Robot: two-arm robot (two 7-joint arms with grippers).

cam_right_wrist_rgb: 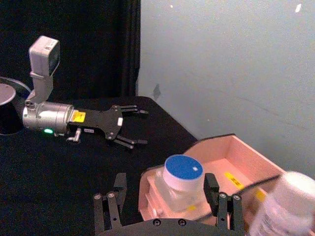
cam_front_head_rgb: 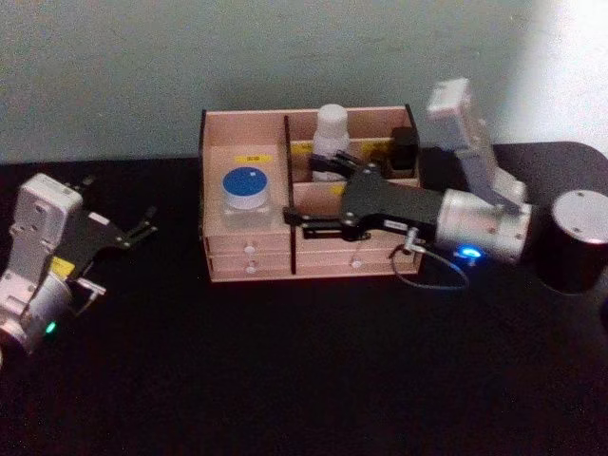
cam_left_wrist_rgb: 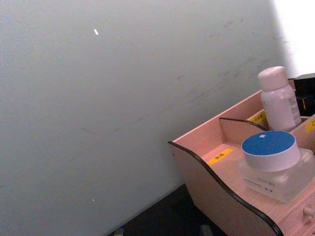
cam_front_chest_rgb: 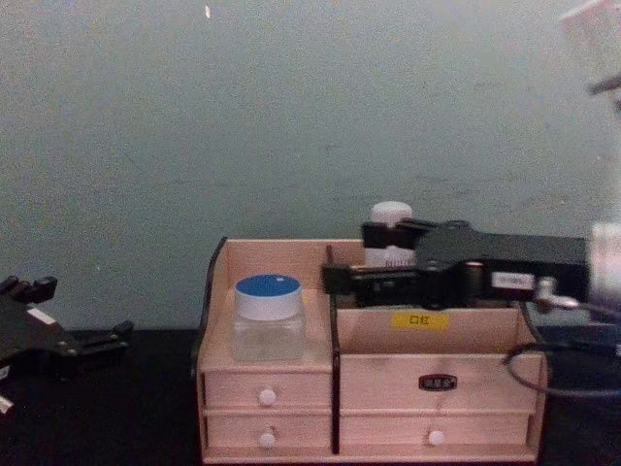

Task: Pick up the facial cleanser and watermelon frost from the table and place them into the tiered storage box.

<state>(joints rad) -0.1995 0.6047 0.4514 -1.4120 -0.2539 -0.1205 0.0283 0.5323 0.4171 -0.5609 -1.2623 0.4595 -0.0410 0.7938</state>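
only chest: right pincer [cam_front_chest_rgb: 351, 260] beside facial cleanser [cam_front_chest_rgb: 390, 236]

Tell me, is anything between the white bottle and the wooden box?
Nothing visible: the bottle already stands in the box's back compartment, the open right end effector close beside it.

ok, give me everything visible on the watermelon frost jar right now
The watermelon frost is a squat, wide jar of translucent clear material with a flat round blue lid on a white collar. Small dark print runs low on one side. It stands upright with its lid on in the left compartment of the tiered storage box, above the two left drawers. Nothing grips it: the left gripper is off to the left over the table, and the right gripper is at the neighbouring compartments, beside the facial cleanser.
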